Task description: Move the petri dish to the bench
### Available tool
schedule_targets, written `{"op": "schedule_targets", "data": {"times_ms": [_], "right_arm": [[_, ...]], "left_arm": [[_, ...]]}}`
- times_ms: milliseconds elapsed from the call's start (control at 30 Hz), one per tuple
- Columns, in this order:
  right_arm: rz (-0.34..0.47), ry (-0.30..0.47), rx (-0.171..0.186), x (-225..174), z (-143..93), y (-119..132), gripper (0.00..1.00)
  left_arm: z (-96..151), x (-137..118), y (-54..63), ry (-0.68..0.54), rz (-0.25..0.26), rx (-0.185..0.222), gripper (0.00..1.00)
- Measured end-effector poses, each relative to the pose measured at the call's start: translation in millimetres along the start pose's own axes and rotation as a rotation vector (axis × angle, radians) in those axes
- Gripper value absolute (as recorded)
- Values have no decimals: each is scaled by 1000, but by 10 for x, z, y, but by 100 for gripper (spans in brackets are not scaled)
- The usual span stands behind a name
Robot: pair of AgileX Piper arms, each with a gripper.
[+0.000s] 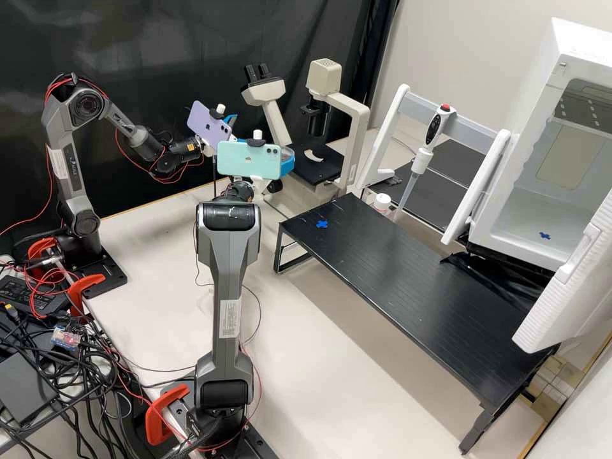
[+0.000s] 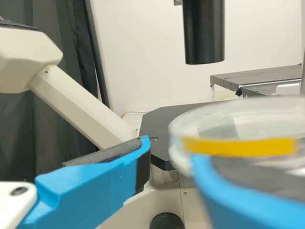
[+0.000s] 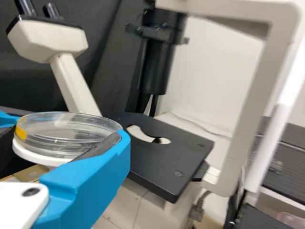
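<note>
In the high view the petri dish is held beside the microscope by my right gripper. My right gripper is shut on it in the right wrist view, a finger on either side of the clear dish, whose yellow tape lies near one finger. The left gripper hangs behind and left of it, open. A bare pad shows on a finger of my left gripper. Close beside it in the left wrist view are the dish and a right finger, blurred.
The microscope stands just beyond the grippers, its dark stage near the dish. A black raised bench bears a blue cross. Farther right are a pipette on a stand and an open white cabinet.
</note>
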Motion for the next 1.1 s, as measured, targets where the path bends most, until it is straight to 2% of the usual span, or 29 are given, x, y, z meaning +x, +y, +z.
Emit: {"op": "schedule_targets", "data": {"times_ms": [100,300,700,833,1100], "right_arm": [[21,7,11,-118,45,69,0],[59,8,10,-334,229,207,0],[132,-68,75,-799,793,520,0],[130,-97,101,-938,987,555,0],[142,-149,103,-1152,1245,537,0]], "left_arm": [[0,0,0,0,0,0,100],[0,0,0,0,0,0,100],[0,0,0,0,0,0,100],[0,0,0,0,0,0,100],[0,0,0,0,0,0,100]]}}
